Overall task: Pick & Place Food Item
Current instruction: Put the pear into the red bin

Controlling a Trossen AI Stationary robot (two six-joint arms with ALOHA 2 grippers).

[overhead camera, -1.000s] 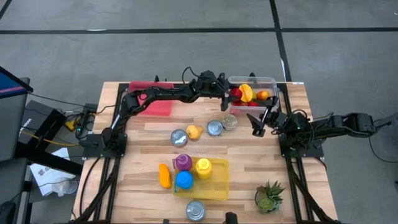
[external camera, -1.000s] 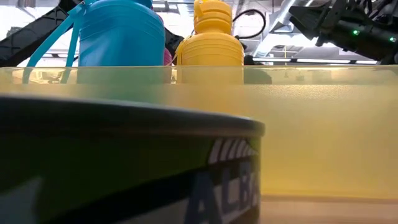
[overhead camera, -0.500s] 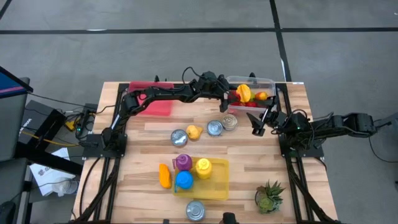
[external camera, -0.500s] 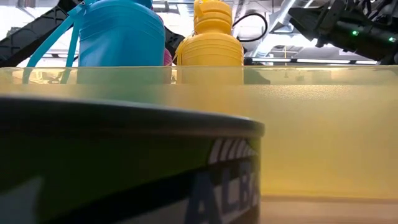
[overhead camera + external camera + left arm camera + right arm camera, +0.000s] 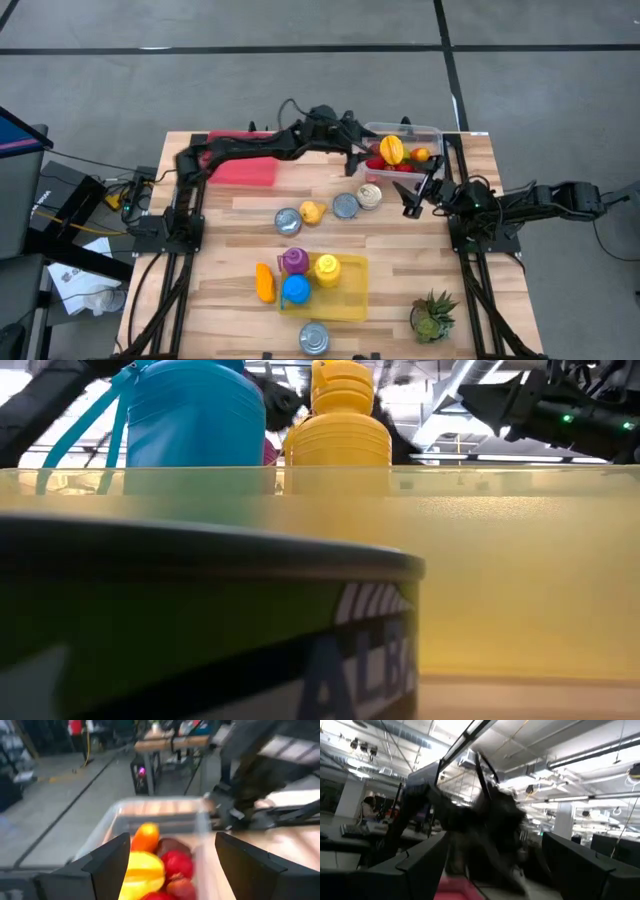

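Wooden table [image 5: 240, 250] carries 4 cans [image 5: 288, 221], yellow tray [image 5: 350, 300], plant [image 5: 432, 316].

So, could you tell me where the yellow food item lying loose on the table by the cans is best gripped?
Probably from straight above, across its narrow width. The yellow food item lies flat on the bare table, small and rounded, with a can close on one side. Turn the jaws so that neither comes down on the can's side. Its exact shape is too small to tell.
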